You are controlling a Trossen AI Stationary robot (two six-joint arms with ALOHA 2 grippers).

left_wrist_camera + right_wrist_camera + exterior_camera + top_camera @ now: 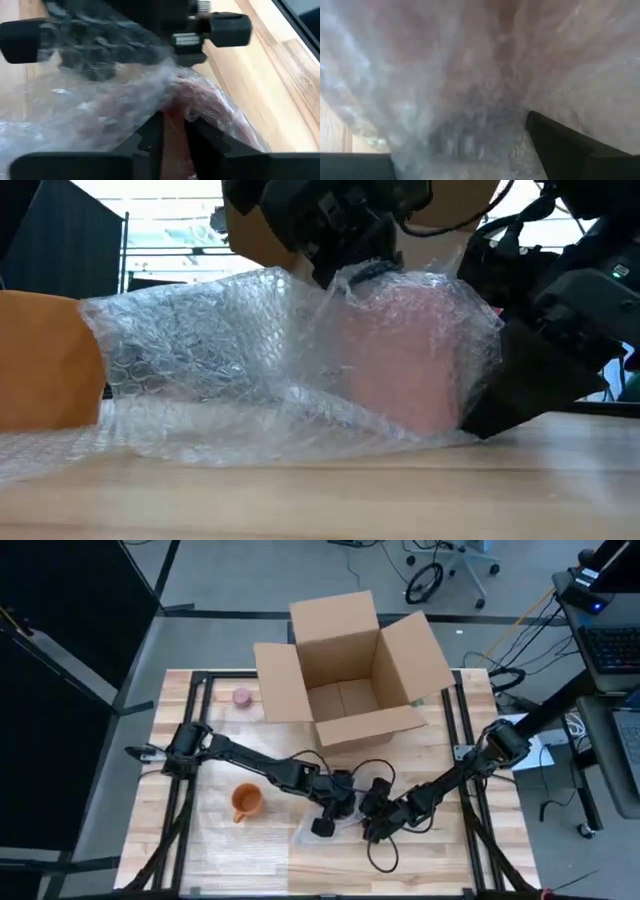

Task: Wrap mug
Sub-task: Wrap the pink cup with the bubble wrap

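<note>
A pink mug stands on the table under a sheet of clear bubble wrap, which drapes over it and trails toward the table's left. My left gripper comes down onto the mug's top and is shut on the wrap. My right gripper is open at the mug's right side, its fingers spread around the wrapped mug. An orange mug stands on its base to the left, apart from both grippers. My left gripper pinches a ridge of bubble wrap between its two fingers, at the top of the pink mug, coming from above and slanting down. The wrap is drawn up into a peak there; the rest lies slack on the table. My right gripper has one finger against the wrapped mug's right side, coming level from the table's right. Whether the other finger touches cannot be told; the wrap hides it.
An open cardboard box stands at the table's far side, flaps spread. A small pink object sits left of it. Black cables loop near the grippers. Bare wood lies at the near right.
</note>
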